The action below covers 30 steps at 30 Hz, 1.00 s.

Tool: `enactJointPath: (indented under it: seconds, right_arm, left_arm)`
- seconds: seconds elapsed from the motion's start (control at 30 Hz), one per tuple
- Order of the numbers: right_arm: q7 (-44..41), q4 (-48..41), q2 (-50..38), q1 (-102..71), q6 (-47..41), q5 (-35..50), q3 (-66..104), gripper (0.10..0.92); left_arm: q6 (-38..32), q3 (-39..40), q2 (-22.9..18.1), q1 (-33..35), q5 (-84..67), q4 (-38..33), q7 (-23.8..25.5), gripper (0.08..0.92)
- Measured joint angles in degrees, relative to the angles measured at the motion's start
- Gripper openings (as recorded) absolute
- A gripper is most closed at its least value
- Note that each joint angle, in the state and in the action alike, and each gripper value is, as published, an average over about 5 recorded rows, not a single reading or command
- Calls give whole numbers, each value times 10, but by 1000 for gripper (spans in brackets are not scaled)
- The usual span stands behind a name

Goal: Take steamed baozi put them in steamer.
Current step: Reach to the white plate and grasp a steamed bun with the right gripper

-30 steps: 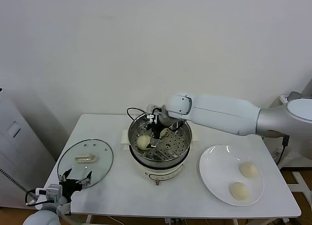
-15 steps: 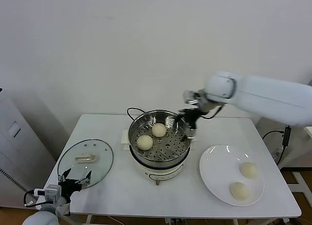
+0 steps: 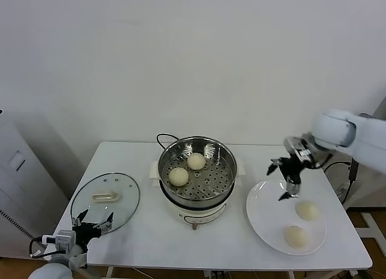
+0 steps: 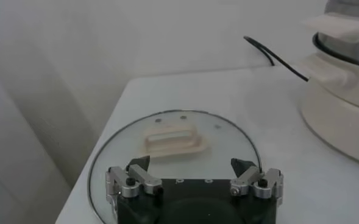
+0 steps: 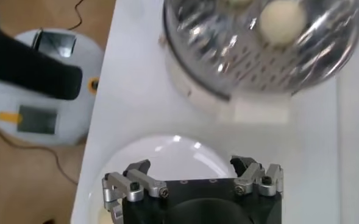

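Two baozi sit in the steamer; two more lie on the plate. The right gripper hangs empty, jaws apart, over the plate's near-steamer edge. The left gripper, jaws apart, rests by the lid.

Two baozi in the steamer, two on the plate to its right.
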Motion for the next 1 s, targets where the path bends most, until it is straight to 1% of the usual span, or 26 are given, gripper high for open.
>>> enactJointPath:
  seconds: [0.2,0.4,1.0]
  right_arm:
    - [-12,-9,-30,-87,20,-52,61,823]
    - [-16,-21,-40,-184,33,-96,133,823]
    - [-10,-57,-39,-367,38,-175,275,823]
  left_arm:
    - [2,0,0,-1,0,-2,0,823]
    - [2,1,2,-2,0,-1,-1,823]
    - [2,5,-1,-3,0,1,-1,823]
